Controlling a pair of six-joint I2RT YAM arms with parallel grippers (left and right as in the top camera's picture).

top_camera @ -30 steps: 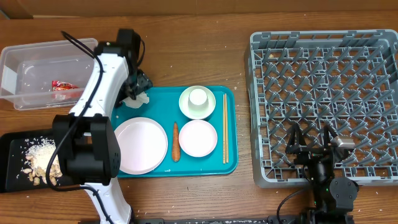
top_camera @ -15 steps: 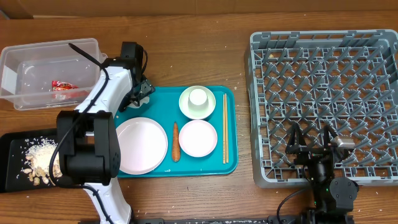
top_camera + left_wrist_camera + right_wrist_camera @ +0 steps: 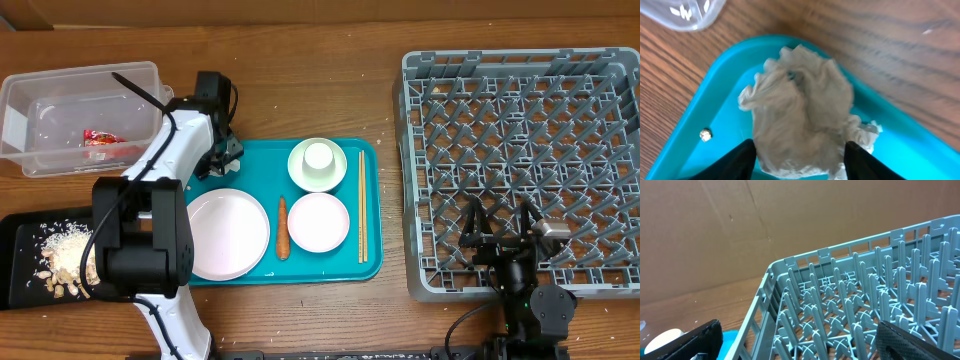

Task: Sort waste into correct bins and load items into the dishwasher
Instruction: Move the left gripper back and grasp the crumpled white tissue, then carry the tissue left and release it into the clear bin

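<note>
tub [image 3: 80, 72]: table's far left, wrapper [image 3: 100, 139] inside
flat tray [image 3: 22, 245]: before tub, scraps [image 3: 65, 255] on it
serving tray [image 3: 262, 165]: centre
napkin [image 3: 800, 110]: serving tray's far-left corner
plate [image 3: 228, 233]: near left on serving tray
carrot [image 3: 283, 228]: between plate and near bowl [image 3: 318, 222]
far bowl [image 3: 300, 172]: behind near bowl, cup [image 3: 318, 156] in it
chopsticks [image 3: 361, 205]: right of both bowls
rack [image 3: 520, 65]: right of serving tray

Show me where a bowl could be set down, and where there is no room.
Free: the dish rack, holding no dishes; the wood strip between teal tray and rack; the wood beyond its far edge. Crowded: the teal tray, with plate, white bowl, pinkish bowl, cup, carrot, chopsticks, napkin, and the left arm over its corner.
</note>
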